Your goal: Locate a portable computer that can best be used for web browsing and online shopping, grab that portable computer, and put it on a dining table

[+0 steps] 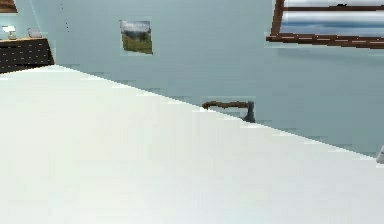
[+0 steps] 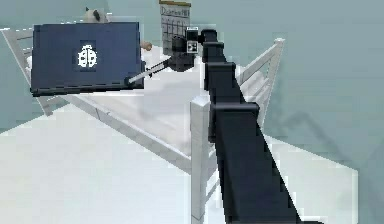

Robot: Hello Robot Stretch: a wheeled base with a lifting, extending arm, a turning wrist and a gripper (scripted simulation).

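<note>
A dark blue laptop (image 2: 85, 60) with a white emblem on its lid hangs tilted in the arm side view's upper left, above a white bed (image 2: 150, 110) and clear of it. My gripper (image 2: 145, 73) holds the laptop at its right edge. The dark arm (image 2: 235, 130) rises from the bottom edge to the gripper's body (image 2: 182, 52). A broad white floor (image 1: 130, 150) spreads across the lower part of the forward view.
At the floor's far edge an axe rests against the pale blue wall, with a framed picture (image 1: 136, 36) and a window (image 1: 325, 25) above. A dark dresser (image 1: 25, 52) stands far left. White bed rails (image 2: 255, 75) flank the arm.
</note>
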